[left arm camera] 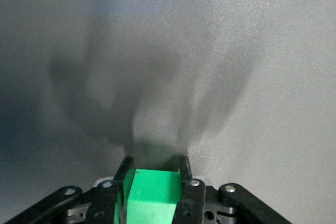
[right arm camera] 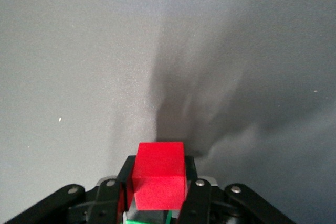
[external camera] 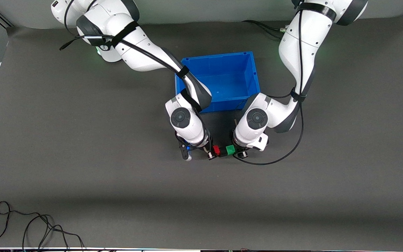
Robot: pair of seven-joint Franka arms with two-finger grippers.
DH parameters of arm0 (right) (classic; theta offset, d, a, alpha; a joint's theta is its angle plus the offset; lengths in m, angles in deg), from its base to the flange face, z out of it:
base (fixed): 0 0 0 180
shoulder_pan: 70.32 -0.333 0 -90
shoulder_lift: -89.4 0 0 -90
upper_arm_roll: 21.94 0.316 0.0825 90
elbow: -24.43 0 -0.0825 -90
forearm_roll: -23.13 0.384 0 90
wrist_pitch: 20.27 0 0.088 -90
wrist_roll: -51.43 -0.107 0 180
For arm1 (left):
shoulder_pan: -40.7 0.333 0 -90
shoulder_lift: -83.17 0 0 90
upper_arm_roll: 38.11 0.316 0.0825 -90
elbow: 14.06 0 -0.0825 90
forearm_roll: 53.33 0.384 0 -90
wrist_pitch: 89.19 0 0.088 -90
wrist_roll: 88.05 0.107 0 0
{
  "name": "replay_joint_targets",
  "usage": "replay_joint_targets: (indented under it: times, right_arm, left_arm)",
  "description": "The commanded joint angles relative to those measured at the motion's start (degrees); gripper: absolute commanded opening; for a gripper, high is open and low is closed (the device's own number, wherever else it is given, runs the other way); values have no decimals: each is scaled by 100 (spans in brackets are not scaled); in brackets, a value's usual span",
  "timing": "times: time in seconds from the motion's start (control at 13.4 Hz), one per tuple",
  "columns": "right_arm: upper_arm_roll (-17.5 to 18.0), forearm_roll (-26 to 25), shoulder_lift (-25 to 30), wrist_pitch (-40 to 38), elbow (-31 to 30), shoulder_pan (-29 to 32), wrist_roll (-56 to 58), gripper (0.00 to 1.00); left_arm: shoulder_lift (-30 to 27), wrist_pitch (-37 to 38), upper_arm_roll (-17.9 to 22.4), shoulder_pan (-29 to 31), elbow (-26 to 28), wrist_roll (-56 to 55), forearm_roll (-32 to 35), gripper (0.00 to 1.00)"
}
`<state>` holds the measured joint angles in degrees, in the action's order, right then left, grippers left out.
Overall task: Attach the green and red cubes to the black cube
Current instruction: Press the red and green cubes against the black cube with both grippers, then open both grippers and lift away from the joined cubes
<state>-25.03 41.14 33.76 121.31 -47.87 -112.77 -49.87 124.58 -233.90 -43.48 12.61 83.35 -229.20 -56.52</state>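
We see both grippers low over the grey mat (external camera: 82, 168), just nearer the front camera than the blue bin (external camera: 222, 78). The right gripper (right arm camera: 157, 195) is closed on the red cube (right arm camera: 159, 175); the left gripper (left arm camera: 153, 195) is closed on the green cube (left arm camera: 152, 195). The two cubes sit close side by side — red (external camera: 216, 150) toward the right arm's end, green (external camera: 230, 149) toward the left arm's. A dark shape between them may be the black cube (external camera: 223, 154) — we cannot confirm contact.

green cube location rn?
The green cube is clamped in the left gripper above the mat, just nearer the front camera than the blue bin, beside the red cube held by the right gripper.
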Motion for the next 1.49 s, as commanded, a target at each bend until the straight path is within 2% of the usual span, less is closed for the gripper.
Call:
replay_joint_targets:
  times: [0.0, 0.07, 0.3, 0.37, 0.45, 0.75, 1.05, 1.2, 1.42]
  right_arm:
    - [-7, 71, 115, -86, -74, -27, -135, 91]
    - [-7, 71, 115, -86, -74, -27, -127, 100]
    - [-24, 71, 272, -156, -91, 70, -127, 100]
    - [-42, 71, 386, -452, -83, 175, -118, 100]
    - [-60, 62, 561, -812, -74, 280, -57, 100]
    - [-68, -34, 1282, -1877, -91, 755, 48, 100]
    - [-77, -52, 1994, -3176, -126, 1247, 1031, 100]
    - [-278, -61, 2494, -3495, -450, 1371, 1637, 100]
    - [-665, -61, 3460, -3540, -1398, 1362, 2831, 100]
  left_arm:
    - [60, 74, 80, -109, -178, -194, 99, 0]
    - [60, 83, 80, -118, -205, -194, 108, 0]
    - [60, 83, 80, -109, -249, -168, 117, 0]
    - [60, 92, 80, -109, -249, -115, 239, 60]
    - [42, 109, 80, -92, -249, -132, 519, 100]
    - [-220, 354, 71, -21, -231, 261, 1031, 100]
    - [-896, 1443, 45, 399, -161, 2236, 935, 100]
    - [-1344, 1996, 10, 830, -91, 3114, 882, 100]
    - [-1706, 2823, 10, 1365, -82, 4110, 794, 100]
